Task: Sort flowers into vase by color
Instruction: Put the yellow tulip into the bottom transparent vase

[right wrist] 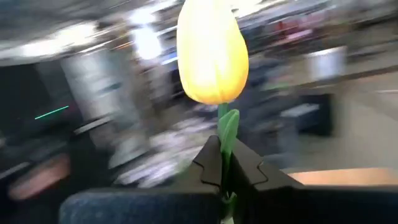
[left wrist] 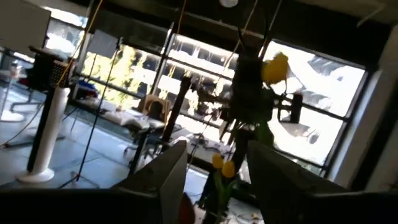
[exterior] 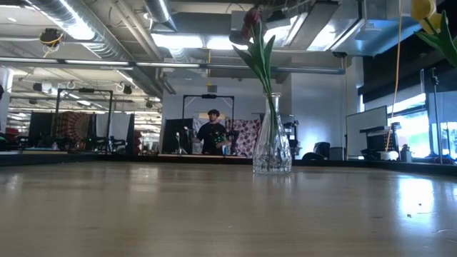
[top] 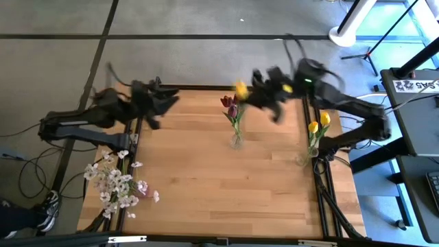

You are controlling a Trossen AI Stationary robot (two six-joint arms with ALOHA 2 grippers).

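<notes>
The right gripper (right wrist: 227,168) is clenched on the green stem of a yellow tulip (top: 241,89), just under the bloom, holding it in the air just beside and above the middle vase (top: 236,139). That vase stands near the centre of the table (top: 206,199) and already holds dark red tulips (top: 229,104). A second vase (top: 306,156), well to the right of the middle vase at the table's right edge, holds two yellow tulips (top: 319,122), so the carried flower likely belongs there. The white-pink sprigs (top: 118,182) lie flat well to the left of the middle vase, at the table's near-left corner.

The left gripper (left wrist: 211,177) hangs released and empty above the far-left part of the table, well apart from the middle vase.

The tulip looks light, with a thin, bendy stem and a soft head; a hold this high leaves the long stem free to swing, so threading it into a narrow glass neck could be fiddly. The vases look light, tall and easy to tip if the stem or fingers nudge them
</notes>
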